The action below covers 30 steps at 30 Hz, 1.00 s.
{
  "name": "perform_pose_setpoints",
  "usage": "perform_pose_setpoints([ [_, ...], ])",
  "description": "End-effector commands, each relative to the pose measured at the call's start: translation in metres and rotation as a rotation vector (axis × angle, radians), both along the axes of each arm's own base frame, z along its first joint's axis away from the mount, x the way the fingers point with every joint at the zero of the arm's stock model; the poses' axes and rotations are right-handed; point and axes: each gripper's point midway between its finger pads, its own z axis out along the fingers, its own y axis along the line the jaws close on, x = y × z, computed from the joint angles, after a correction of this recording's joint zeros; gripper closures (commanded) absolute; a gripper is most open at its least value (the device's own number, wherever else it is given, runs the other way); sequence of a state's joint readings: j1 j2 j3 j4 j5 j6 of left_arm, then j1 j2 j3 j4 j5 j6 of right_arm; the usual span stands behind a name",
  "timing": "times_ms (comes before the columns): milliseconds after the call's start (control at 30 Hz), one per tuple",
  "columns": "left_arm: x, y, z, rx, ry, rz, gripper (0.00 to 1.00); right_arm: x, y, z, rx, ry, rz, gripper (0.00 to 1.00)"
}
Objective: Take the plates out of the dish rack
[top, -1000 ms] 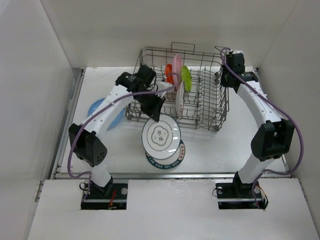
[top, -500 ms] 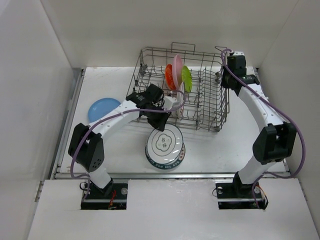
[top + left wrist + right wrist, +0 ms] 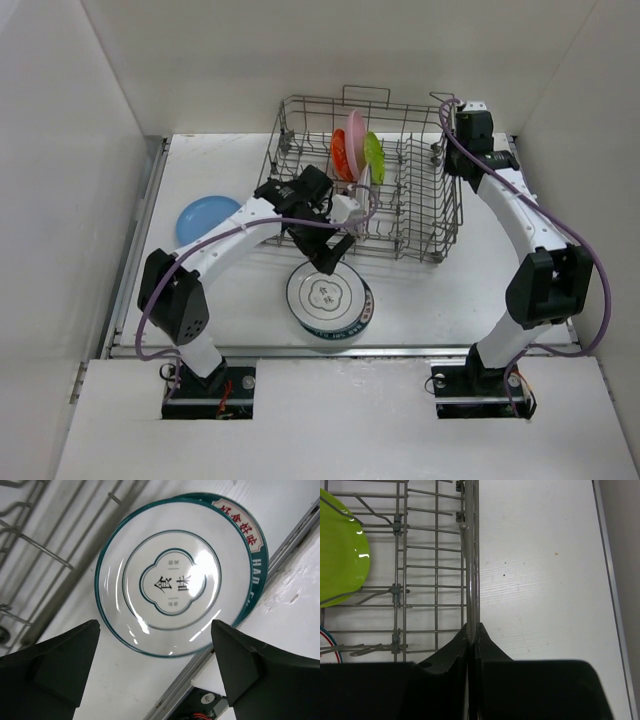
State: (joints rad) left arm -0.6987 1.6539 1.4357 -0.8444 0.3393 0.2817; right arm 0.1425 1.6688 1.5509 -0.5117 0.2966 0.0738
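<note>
The grey wire dish rack (image 3: pixel 420 190) stands at the back of the table. Orange-red (image 3: pixel 340 155), pink (image 3: pixel 354 130) and lime-green (image 3: pixel 373 155) plates stand upright in it. A blue plate (image 3: pixel 205 218) lies on the table to the left. In front of the rack a white plate with a dark rim (image 3: pixel 325 296) lies flat on another printed plate (image 3: pixel 252 540). My left gripper (image 3: pixel 335 255) hovers open above the top white plate (image 3: pixel 172 582), holding nothing. My right gripper (image 3: pixel 472 629) is shut on the rack's right rim wire (image 3: pixel 470 555), beside the lime-green plate (image 3: pixel 340 565).
White walls close in the table on the left, back and right. A metal rail (image 3: pixel 285 545) runs along the table's near edge, just past the stacked plates. The rack fills the back middle.
My left gripper brought the white plate down onto the other printed plate, then opened and let it go. The right gripper stayed shut on the rack rim.
</note>
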Motion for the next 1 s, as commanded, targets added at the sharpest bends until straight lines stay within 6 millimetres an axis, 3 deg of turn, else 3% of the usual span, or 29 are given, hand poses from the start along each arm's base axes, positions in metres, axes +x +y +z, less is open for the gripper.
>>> perform_pose_setpoints([
  [0, 0.003, 0.0, 0.048, -0.052, -0.077, -0.047, 0.07, 0.023, -0.001, 0.041, -0.066, -0.157, 0.087, 1.0],
  [33, 0.001, 0.0, 0.06, -0.066, -0.093, -0.068, 0.06, 0.023, -0.001, 0.041, -0.066, -0.157, 0.087, 1.0],
  [167, -0.005, 0.0, 0.076, -0.085, -0.09, -0.118, 0.06, 0.023, -0.001, 0.041, -0.066, -0.157, 0.087, 1.0],
  [300, 0.006, 0.003, 0.097, -0.141, -0.06, -0.015, 0.06, 0.024, 0.0, 0.042, -0.065, -0.166, 0.086, 1.0],
  [433, 0.069, 0.036, 0.139, -0.206, -0.218, 0.306, 0.05, 0.025, 0.0, 0.038, -0.066, -0.157, 0.087, 1.0],
  [467, 0.093, 0.063, 0.144, -0.17, -0.281, 0.426, 0.03, 0.027, 0.0, 0.033, -0.076, -0.144, 0.092, 1.0],
  [533, 0.127, 0.096, 0.152, -0.11, -0.39, 0.606, 0.01, 0.034, -0.001, 0.042, -0.087, -0.176, 0.088, 1.0],
  [567, 0.137, 0.108, 0.15, -0.079, -0.413, 0.66, 0.01, 0.035, -0.002, 0.038, -0.096, -0.165, 0.093, 1.0],
  [633, 0.156, 0.135, 0.15, -0.031, -0.448, 0.757, 0.01, 0.041, -0.003, 0.05, -0.108, -0.195, 0.089, 1.0],
  [700, 0.173, 0.152, 0.131, 0.022, -0.422, 0.819, 0.01, 0.045, -0.001, 0.052, -0.112, -0.2, 0.101, 1.0],
  [767, 0.18, 0.154, 0.119, 0.043, -0.382, 0.841, 0.01, 0.055, 0.001, 0.053, -0.115, -0.208, 0.115, 1.0],
  [800, 0.188, 0.156, 0.098, 0.083, -0.336, 0.844, 0.01, 0.056, 0.003, 0.058, -0.109, -0.218, 0.123, 1.0],
  [867, 0.188, 0.149, 0.083, 0.101, -0.262, 0.82, 0.01, 0.061, 0.006, 0.052, -0.105, -0.203, 0.134, 1.0],
  [933, 0.186, 0.132, 0.052, 0.09, -0.131, 0.768, 0.06, 0.064, 0.006, 0.052, -0.105, -0.204, 0.134, 1.0],
  [967, 0.181, 0.129, 0.043, 0.102, -0.082, 0.756, 0.15, 0.064, 0.002, 0.058, -0.116, -0.216, 0.11, 1.0],
])
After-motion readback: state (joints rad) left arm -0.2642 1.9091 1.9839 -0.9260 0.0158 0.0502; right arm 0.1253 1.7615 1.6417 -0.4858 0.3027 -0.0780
